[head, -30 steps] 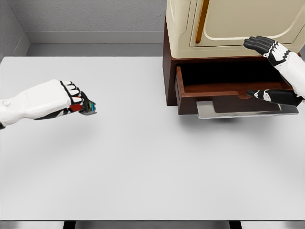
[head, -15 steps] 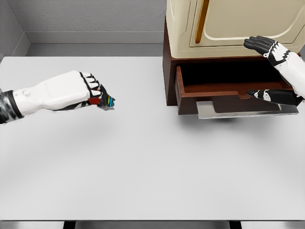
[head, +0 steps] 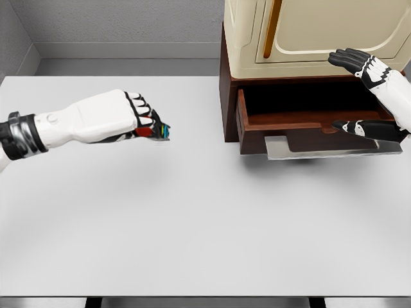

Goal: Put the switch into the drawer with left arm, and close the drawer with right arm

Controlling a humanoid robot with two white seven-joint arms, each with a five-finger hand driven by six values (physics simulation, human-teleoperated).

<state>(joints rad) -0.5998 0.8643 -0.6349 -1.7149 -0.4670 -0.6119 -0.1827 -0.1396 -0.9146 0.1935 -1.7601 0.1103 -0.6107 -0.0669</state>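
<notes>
While gripped, switch above bare table.

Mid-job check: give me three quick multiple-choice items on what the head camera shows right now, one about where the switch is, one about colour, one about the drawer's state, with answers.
1. Where is the switch?
A. Inside the drawer
B. In the left hand, above the table
C. Lying near the table's front edge

2. What colour is the drawer's wood?
A. Reddish brown
B. Blue
C. Green

3. What state is the drawer in?
A. Pushed fully shut
B. Taken out and set on the table
C. Pulled open

Answers:
1 B: the left hand is curled around the switch over the white table, left of the cabinet.
2 A: its walls and front are reddish brown.
3 C: it juts out from the cabinet with its inside exposed; the right hand is beside the cabinet, fingers spread, holding nothing.
</notes>
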